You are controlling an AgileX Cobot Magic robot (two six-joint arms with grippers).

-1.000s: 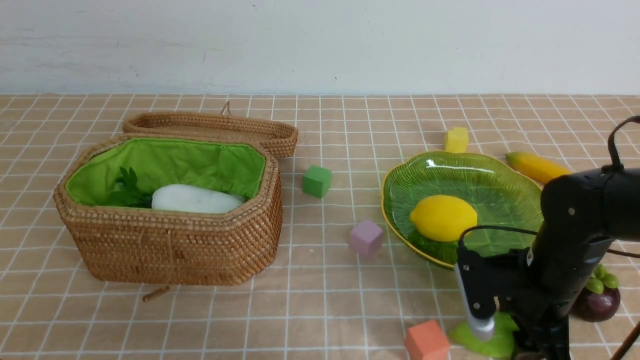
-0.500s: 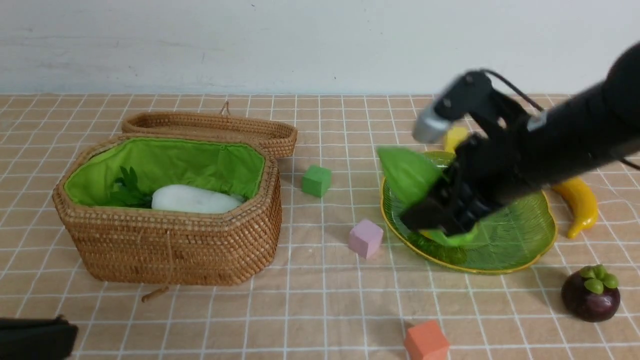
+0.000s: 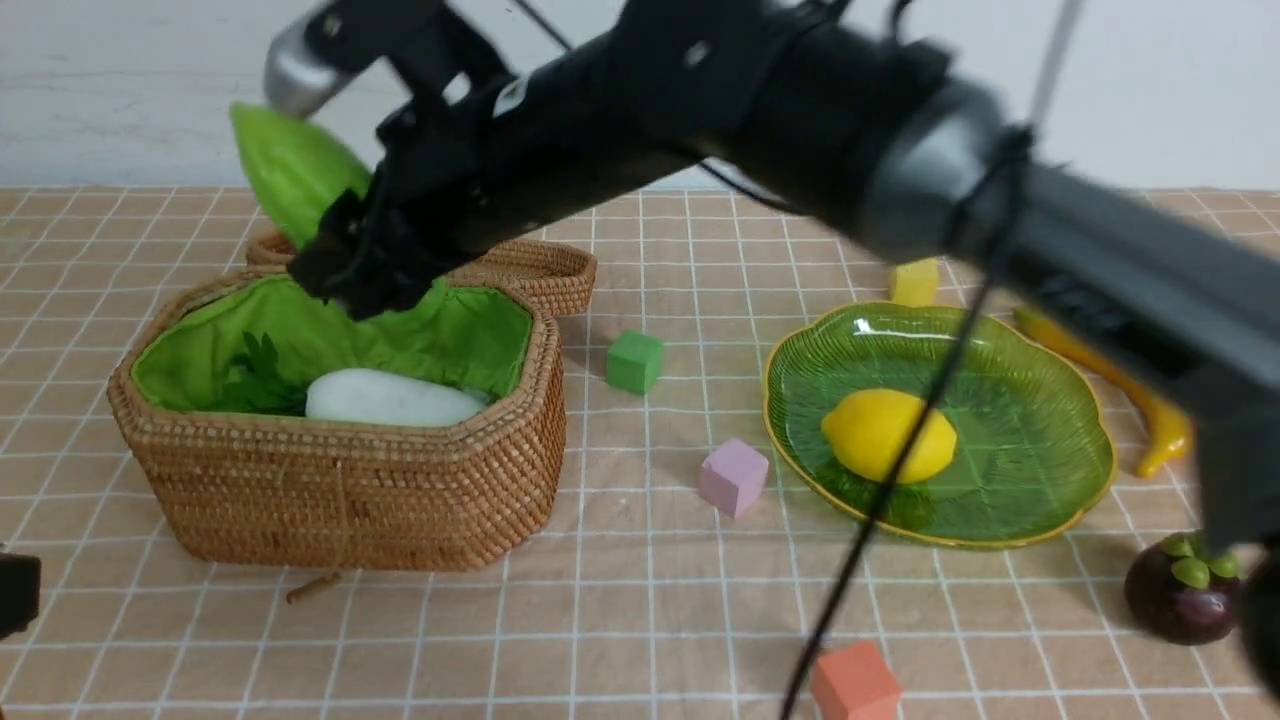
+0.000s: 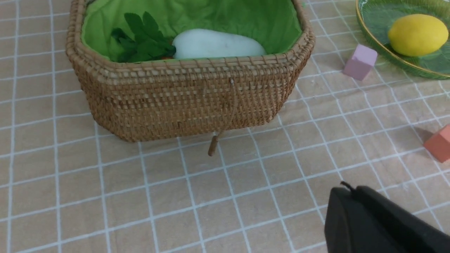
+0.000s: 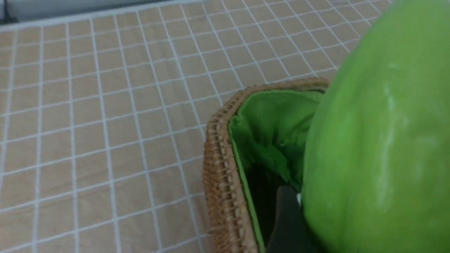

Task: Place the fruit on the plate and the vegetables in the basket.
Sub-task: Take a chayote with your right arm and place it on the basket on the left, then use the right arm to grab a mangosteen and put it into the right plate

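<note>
On the bench (image 3: 640, 600), the basket (image 3: 340, 490) holds the white radish (image 3: 390, 398), and the plate (image 3: 1040, 480) carries the lemon (image 3: 888, 435). The right hand (image 3: 345, 270) pinches the green gourd (image 3: 290, 165) above the basket's rear rim. The banana (image 3: 1150, 410) and mangosteen (image 3: 1180, 595) lie beside the plate. The left hand (image 4: 351, 211) is pressed together.

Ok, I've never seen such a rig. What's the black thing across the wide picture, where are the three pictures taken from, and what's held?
It is the robot's right arm. The wide picture looks forward from between its two arms; each of the others comes from a camera on one wrist. The right gripper holds a light green gourd above the wicker basket, which contains a white radish. A lemon lies on the green plate; a banana, a mangosteen and foam cubes lie on the checked cloth. The left gripper is shut and empty.
</note>
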